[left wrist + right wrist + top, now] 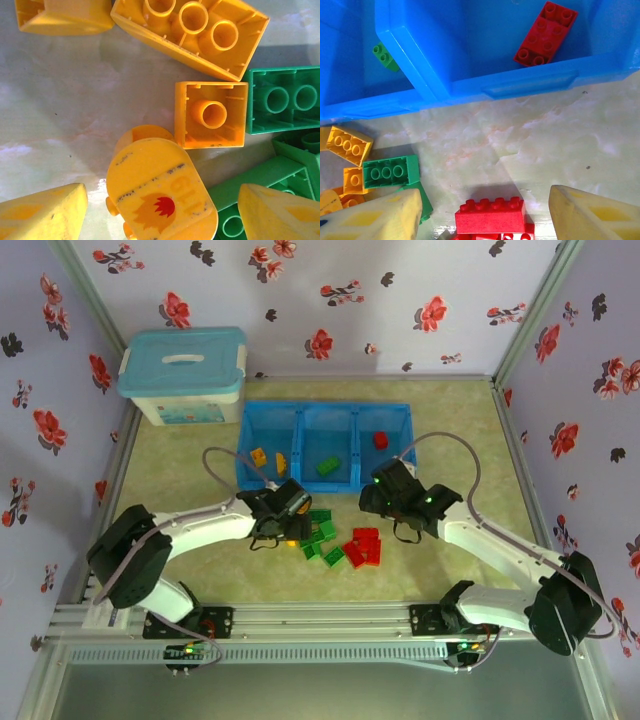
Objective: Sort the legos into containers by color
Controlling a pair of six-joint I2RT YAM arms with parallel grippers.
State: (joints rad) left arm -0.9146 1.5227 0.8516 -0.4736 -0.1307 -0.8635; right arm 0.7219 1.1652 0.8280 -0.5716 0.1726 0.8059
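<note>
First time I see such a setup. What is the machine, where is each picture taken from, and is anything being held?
Two robot arms are bolted at the table's near edge, each ending in a two-finger gripper. The overhead picture looks down from above and behind them; the other two come from cameras on the wrists, looking past their own fingers. On the table lie a blue tray of three compartments, one with yellow bricks, one with a green brick, one with a red brick; a loose pile of bricks before it; and a lidded storage box. The left gripper hovers over loose yellow bricks, the right gripper over a loose red brick. Both stand open; nothing is held.
</note>
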